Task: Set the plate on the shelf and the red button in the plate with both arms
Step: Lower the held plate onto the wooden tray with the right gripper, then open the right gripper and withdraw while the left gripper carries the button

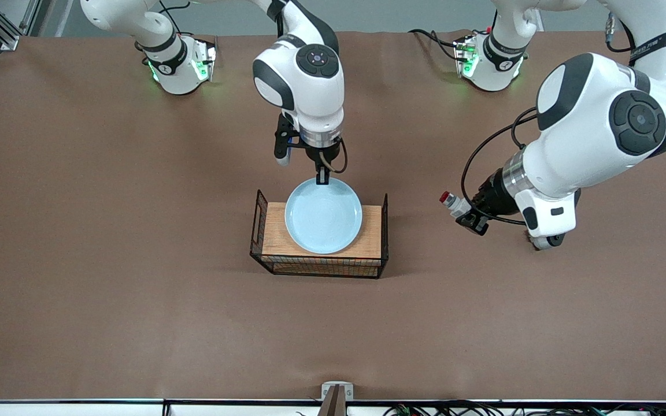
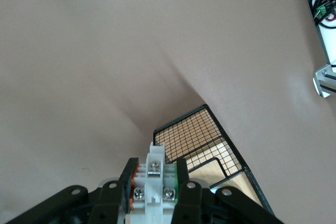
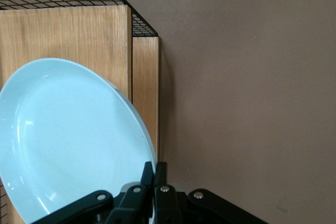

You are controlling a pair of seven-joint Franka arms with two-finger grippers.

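The right gripper (image 1: 322,180) hangs over the rack's edge nearest the robots' bases, its fingers (image 3: 153,179) pinched together on the rim of the plate (image 1: 323,215); in the right wrist view the two black fingers meet on the pale blue rim with no gap showing. The left gripper (image 1: 465,215) is over bare table toward the left arm's end, well apart from the rack, and is clamped on the button (image 1: 452,202), whose red cap points toward the rack; in the left wrist view the black fingers (image 2: 182,179) press on either side of the button's white body (image 2: 154,182), where screw heads and a strip of green show. By size: the brown table (image 1: 107,277) fills the front view. The rack (image 1: 321,254), a black wire frame with a wooden top, stands near the middle of the table, its wire ends rising at each side. The plate lies over the wooden top, wide enough to cover most of the top's depth, and its rim toward the bases reaches past the wood to where the gripper holds it; in the right wrist view it looks tilted, though whether its lower edge touches the wood I cannot tell. The button is the smallest thing, held off the table in the left gripper. A small grey bracket (image 1: 337,390) sits at the table's edge nearest the front camera.
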